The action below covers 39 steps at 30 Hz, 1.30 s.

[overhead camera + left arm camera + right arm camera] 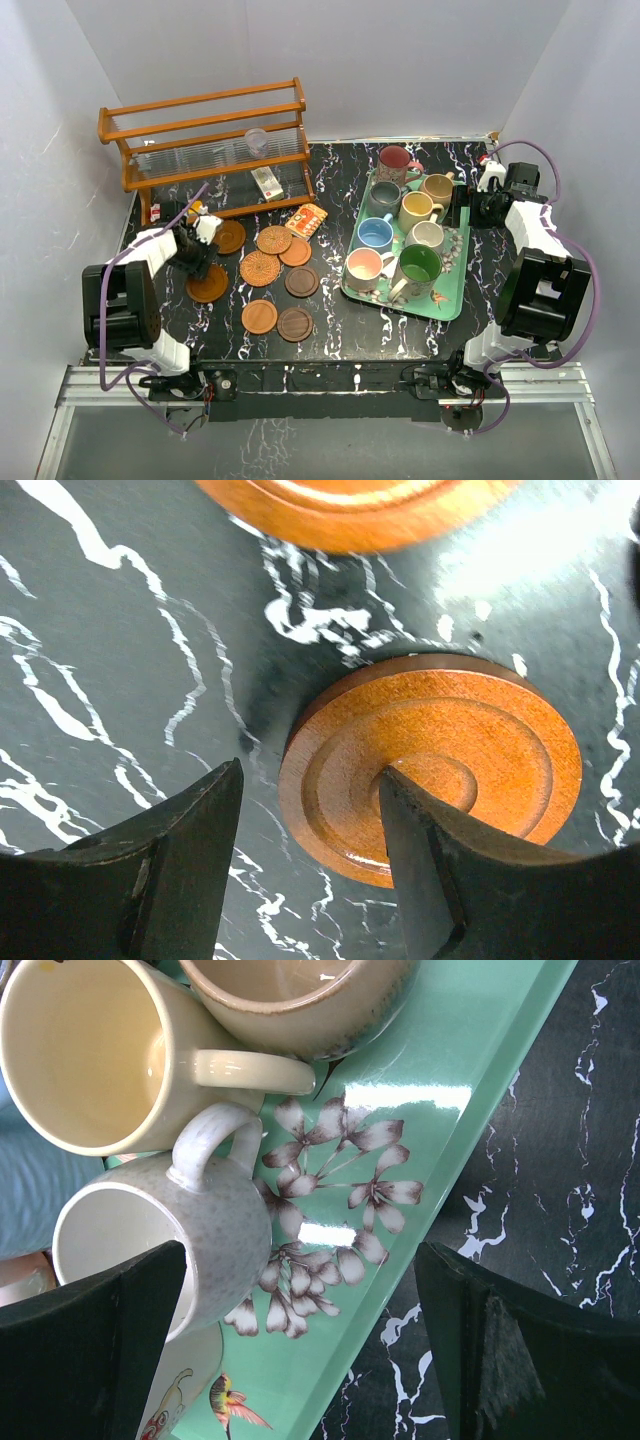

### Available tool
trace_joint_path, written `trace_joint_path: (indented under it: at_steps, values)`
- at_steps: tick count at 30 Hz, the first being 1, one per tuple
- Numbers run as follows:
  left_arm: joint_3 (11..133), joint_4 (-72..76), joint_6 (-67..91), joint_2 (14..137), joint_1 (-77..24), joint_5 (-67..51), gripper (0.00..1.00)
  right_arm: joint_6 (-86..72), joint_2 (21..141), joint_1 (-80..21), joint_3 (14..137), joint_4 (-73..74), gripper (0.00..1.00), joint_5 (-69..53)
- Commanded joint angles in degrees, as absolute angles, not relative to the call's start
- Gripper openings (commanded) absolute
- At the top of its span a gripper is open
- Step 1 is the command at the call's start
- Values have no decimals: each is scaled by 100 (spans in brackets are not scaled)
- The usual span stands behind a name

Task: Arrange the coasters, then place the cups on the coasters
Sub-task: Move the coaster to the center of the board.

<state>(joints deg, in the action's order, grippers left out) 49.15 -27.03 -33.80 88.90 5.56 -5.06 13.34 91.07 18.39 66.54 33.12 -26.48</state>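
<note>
Black-and-white arms [150,250], purple cables [186,205], seemingly black fingers [170,880]

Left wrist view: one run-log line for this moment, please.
left gripper open, straddling rim of round orange-brown wooden coaster | right gripper open over edge of green floral tray

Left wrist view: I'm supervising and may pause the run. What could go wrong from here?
1. One of the left fingers sits over the coaster, the other off its edge; closing might slide or tip it rather than grip it.
2. That slide could bump the neighbouring coaster close by.
3. The open right fingers straddle the tray rim beside the off-white mug; lowering could strike the rim.
</note>
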Motion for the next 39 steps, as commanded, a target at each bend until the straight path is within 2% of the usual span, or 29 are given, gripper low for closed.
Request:
trace_joint_path:
  at_steps: [1,17,39]
  values:
    - [4814,-1545,-3370,9609,746,398,54,1354,9088,1846,6803,3237,98,-2637]
    - [5001,-969,-3533,9958,1332,1007,51,1354,9100,1846,6803,3236,98,-2629]
    - [5124,-1748,-2926,9734,1306,-787,50,1354,9172,1846,6816,3251,98,-2619]
